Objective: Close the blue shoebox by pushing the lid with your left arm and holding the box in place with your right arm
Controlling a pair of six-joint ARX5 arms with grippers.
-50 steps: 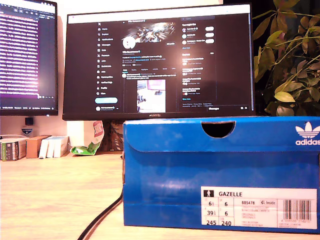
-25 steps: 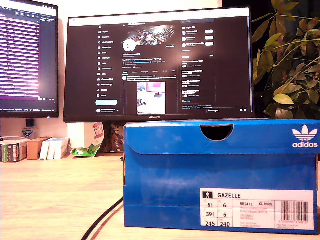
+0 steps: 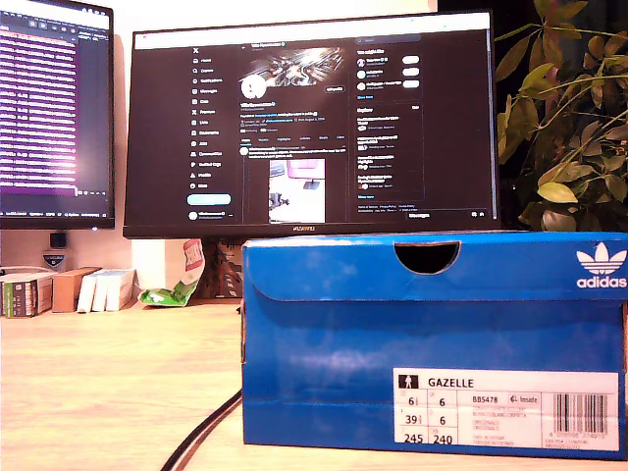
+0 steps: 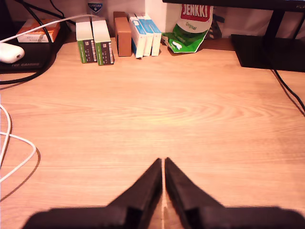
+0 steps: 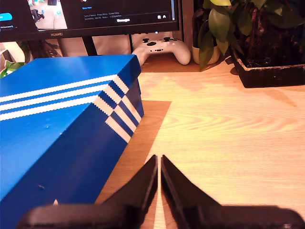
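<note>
Blue cardboard: the shoebox [image 3: 432, 343] stands on the wooden desk [image 3: 108, 383] in front of the monitor [image 3: 312, 123], filling the lower part of the exterior view toward that view's right. Its lid [image 3: 432, 265] sits down flat over the box, flap edge level along the front, so we judge the closing done or all but done

Against the earlier exterior frames the box has hardly moved: a slight rock of lid and label, then settled near where it stood a second ago. No arm shows in that view at any of the three moments

Our first gripper [image 4: 163, 188] has its jaws pressed together on nothing, over bare desk, the box not in its view. Our second gripper [image 5: 159, 183] is likewise closed and empty, just beside the striped side of the box [image 5: 71, 124], not touching it as far as we can tell

Remaining, in our judgement: only confirming the lid is seated
</note>
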